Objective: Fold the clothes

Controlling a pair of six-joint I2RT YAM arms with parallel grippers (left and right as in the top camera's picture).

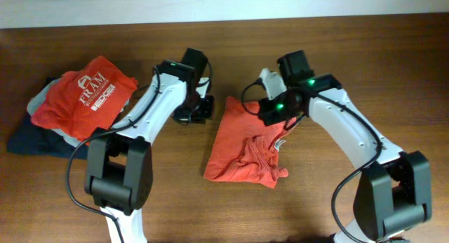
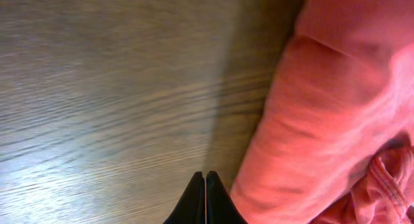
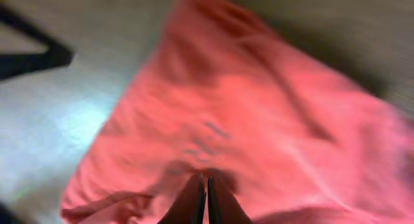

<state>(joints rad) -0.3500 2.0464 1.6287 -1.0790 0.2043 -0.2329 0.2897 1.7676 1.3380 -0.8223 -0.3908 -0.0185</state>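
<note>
The orange-red T-shirt point(image 1: 242, 145) lay half-folded and rumpled near the middle of the wooden counter point(image 1: 393, 74), its plain side up. The cloth was bunched into ridges toward 5 o'clock, with a small white tag point(image 1: 281, 142) at its 3 o'clock edge.

The left jaws were pressed together over bare wood, with the shirt point(image 2: 336, 120) just beside them at their 3 o'clock, apart from the tips. The right jaws were also pressed together, their tips raised over the shirt point(image 3: 259, 107). Whether they pinched cloth could not be told.

Faint dark marks on the fabric were too blurred to read. At 9 o'clock, a folded red shirt point(image 1: 88, 95) reading "FRAM" topped grey and navy garments point(image 1: 28, 138).
</note>
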